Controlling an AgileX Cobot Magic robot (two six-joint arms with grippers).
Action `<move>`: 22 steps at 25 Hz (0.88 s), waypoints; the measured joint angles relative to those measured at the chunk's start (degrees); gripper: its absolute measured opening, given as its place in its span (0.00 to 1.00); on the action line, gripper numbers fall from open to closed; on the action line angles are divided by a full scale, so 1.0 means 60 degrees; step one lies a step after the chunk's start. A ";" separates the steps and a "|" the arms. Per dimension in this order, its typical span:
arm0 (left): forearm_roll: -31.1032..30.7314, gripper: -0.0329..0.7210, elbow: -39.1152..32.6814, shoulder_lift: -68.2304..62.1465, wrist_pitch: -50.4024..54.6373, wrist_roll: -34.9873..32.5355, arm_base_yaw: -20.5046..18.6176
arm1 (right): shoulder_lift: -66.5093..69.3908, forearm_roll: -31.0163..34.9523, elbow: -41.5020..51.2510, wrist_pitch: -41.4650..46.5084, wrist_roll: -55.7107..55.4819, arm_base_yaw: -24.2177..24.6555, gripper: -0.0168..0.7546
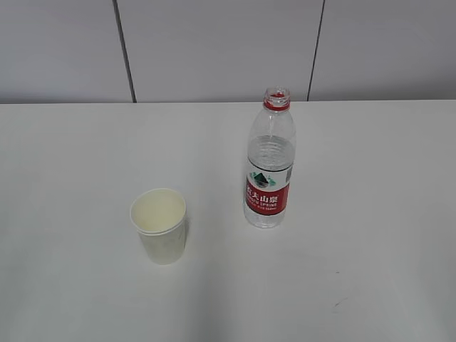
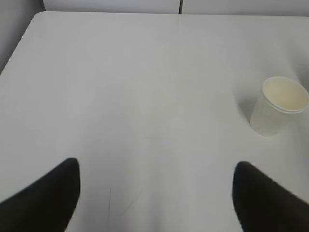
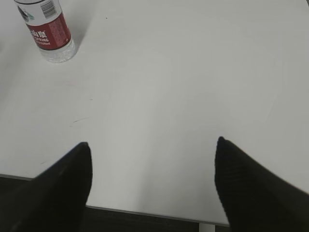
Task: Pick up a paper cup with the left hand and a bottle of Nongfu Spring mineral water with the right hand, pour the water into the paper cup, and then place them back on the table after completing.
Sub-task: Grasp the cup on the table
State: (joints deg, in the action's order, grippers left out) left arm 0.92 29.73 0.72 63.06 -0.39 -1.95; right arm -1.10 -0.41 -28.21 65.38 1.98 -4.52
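Observation:
A pale paper cup [image 1: 159, 226] stands upright and empty on the white table [image 1: 71, 178], left of centre. It also shows in the left wrist view [image 2: 279, 106], far right. A clear bottle [image 1: 270, 160] with a red label and no cap stands upright to its right, and its lower part shows in the right wrist view [image 3: 48, 30], top left. The water reaches about its shoulder. My left gripper [image 2: 155, 166] is open and empty, well short of the cup. My right gripper [image 3: 152, 142] is open and empty over the table's near edge, far from the bottle. Neither gripper shows in the exterior view.
A grey panelled wall [image 1: 214, 50] runs behind the table's far edge. The table's front edge [image 3: 145, 212] shows in the right wrist view with dark floor below. The left wrist view shows the table's rounded far left corner [image 2: 41, 17].

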 joint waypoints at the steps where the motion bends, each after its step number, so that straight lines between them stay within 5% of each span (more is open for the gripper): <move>1: 0.0000 0.82 0.0000 0.0000 0.0000 0.0000 0.0000 | 0.0000 0.0000 0.0000 0.0000 0.0000 0.0000 0.78; 22: 0.0000 0.82 0.0000 0.0000 0.0000 0.0000 0.0000 | 0.0000 -0.0073 0.0000 0.0000 0.0000 0.0000 0.78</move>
State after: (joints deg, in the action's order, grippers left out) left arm 0.92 29.73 0.72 63.06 -0.39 -1.95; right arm -1.10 -0.84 -28.21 65.38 1.98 -4.52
